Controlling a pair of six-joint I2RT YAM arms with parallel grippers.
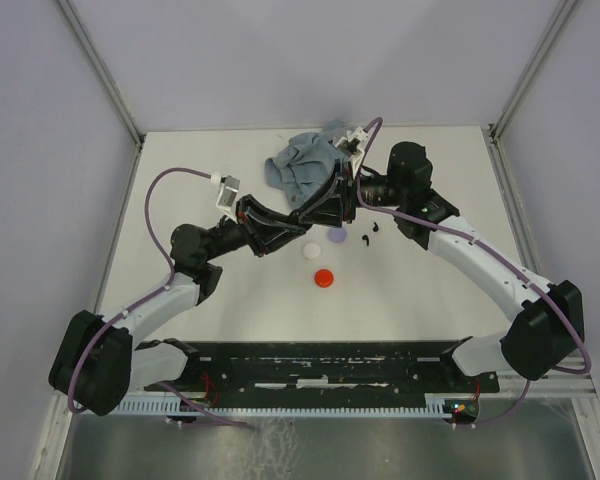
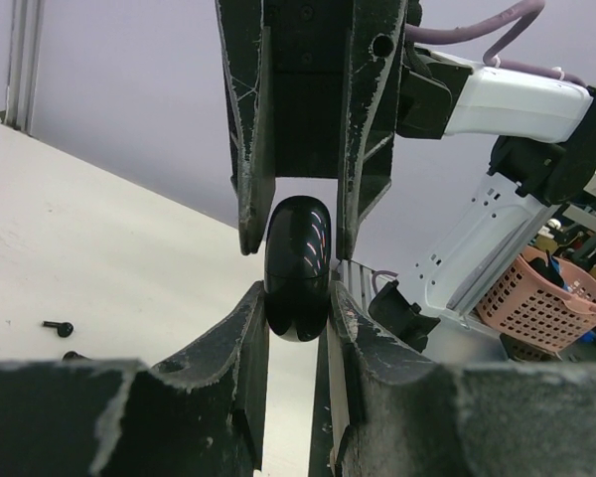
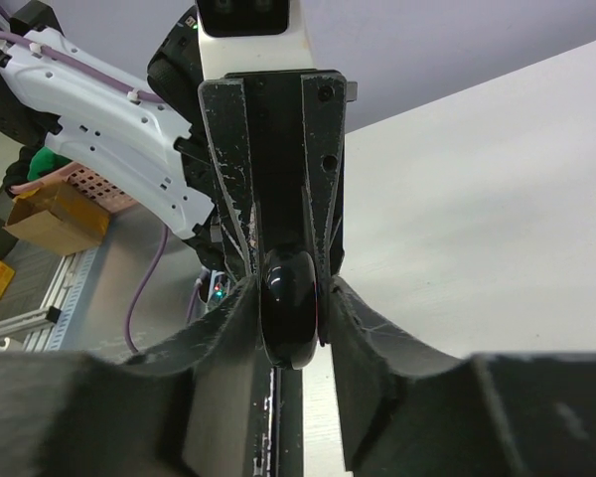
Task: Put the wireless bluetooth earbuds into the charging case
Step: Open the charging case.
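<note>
- The left claw (image 2: 297, 303) pinches the glossy black charging case (image 2: 298, 253), raised off the surface (image 2: 99, 248); the right claw is still closing around its other end.
- Black earbuds (image 2: 58, 327) lie loose on the surface.
- Probably best: one grip firm, the other easing the lid open slowly.
</note>
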